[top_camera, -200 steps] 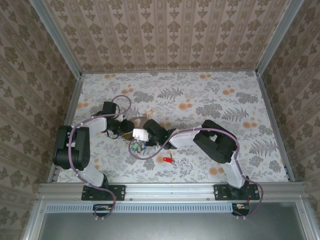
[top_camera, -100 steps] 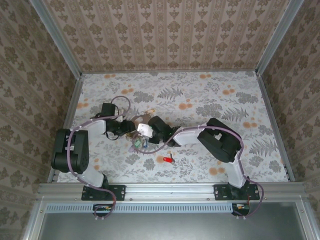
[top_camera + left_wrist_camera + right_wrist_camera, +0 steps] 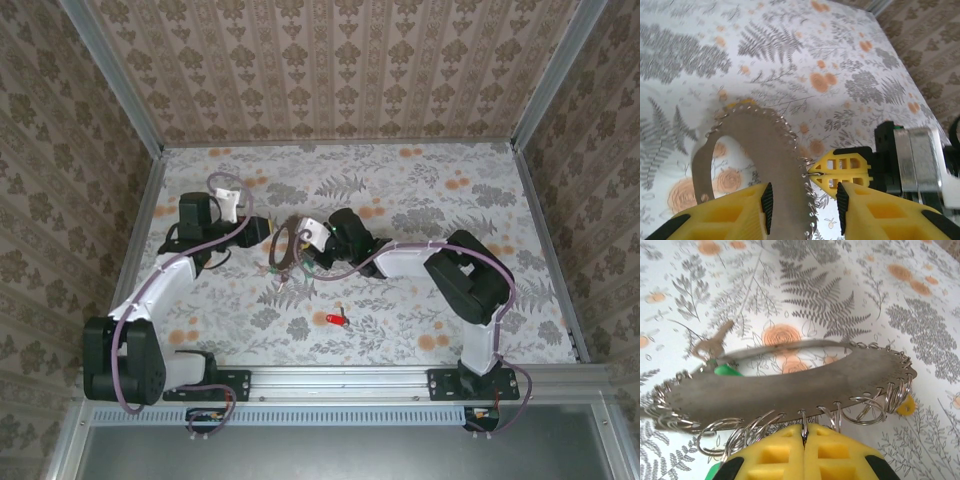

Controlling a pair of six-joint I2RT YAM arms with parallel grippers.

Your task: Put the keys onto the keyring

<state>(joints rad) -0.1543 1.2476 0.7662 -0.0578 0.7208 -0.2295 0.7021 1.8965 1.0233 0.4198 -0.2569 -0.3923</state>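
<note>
Tabletop (image 3: 420,190): left claw (image 3: 805,194) faces keyring (image 3: 765,145), right claw (image 3: 804,439) pinches.

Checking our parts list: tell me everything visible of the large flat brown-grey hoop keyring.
The large flat brown-grey hoop keyring is a thin matte band, like card or dull metal, its edge lined with many small silver wire rings. It seems raised off the floral table. The right gripper is shut on one wire ring; the band is beyond the left gripper's open fingers. A green key head sits against its far side.
</note>
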